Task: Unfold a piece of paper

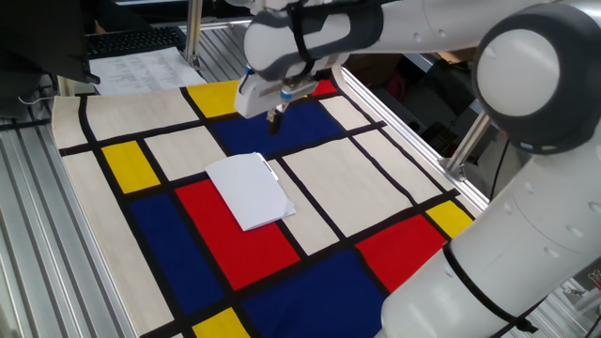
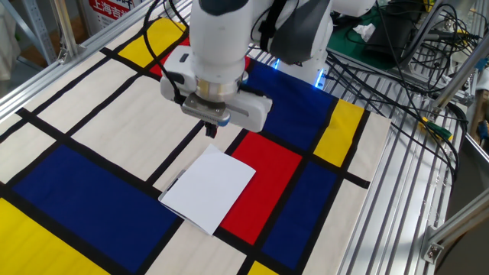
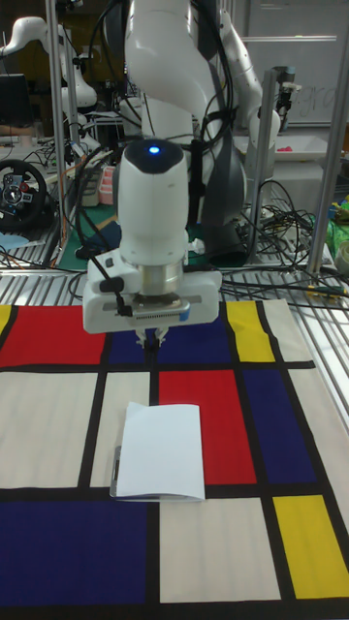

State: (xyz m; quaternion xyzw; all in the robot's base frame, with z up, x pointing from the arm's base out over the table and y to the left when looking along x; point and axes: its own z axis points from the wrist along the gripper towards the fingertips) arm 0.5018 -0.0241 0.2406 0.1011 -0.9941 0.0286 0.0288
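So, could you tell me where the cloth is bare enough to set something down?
Bare: the cream block right of the folded white paper sheet, and the large blue block beside it in the other fixed view. Crowded: under the robot's two-finger gripper, just beyond the sheet.

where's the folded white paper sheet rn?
The folded white paper sheet lies flat mid-cloth in the other fixed view, straddling a red block and the cream block to its left, just below the shut pincer, which hovers without touching it.

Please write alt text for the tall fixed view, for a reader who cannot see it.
A white robot arm's claw hangs above a folded plain white paper sheet that lies on a cloth of red, blue, yellow and cream blocks. The claw does not touch the paper.
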